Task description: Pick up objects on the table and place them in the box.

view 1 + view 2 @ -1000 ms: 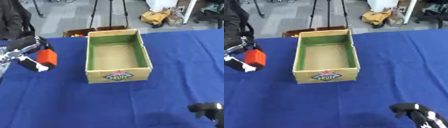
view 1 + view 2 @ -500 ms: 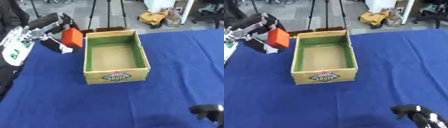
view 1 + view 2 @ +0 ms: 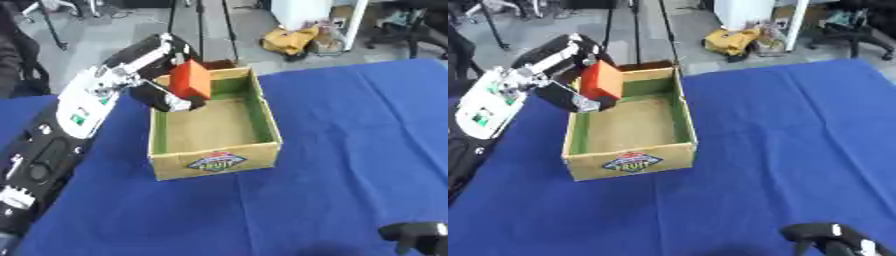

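Reaching arm: the left arm is coming in from the lower left of the frame and slanting up toward the upper middle, its white and black forearm lying over the left side of the table.
Left hand (image 3: 162, 95): it is hovering over the box's far left corner, above the left wall, with its fingers curling round an orange block.
Orange block (image 3: 190, 80): it is sitting tilted in that hand, raised above the box's inside at the far left end, not touching the floor of the box.
Box (image 3: 219, 159): an open cardboard box with green inner walls and a bare brown floor is standing left of centre in the frame, a diamond-shaped printed label showing on its near wall.
Right hand (image 3: 833, 240): it is showing at the lower right corner of the frame, black with a little white, low over the cloth; whether its fingers are straight or curled, I cannot tell.
Table (image 3: 350, 130): a blue cloth is covering it from edge to edge, lying slightly askew in the frame.
Room: grey floor is running across the top of the frame, with dark tripod legs (image 3: 199, 30) at upper middle, a yellow bag (image 3: 293, 41) at upper right, and a white upright unit just behind the bag.
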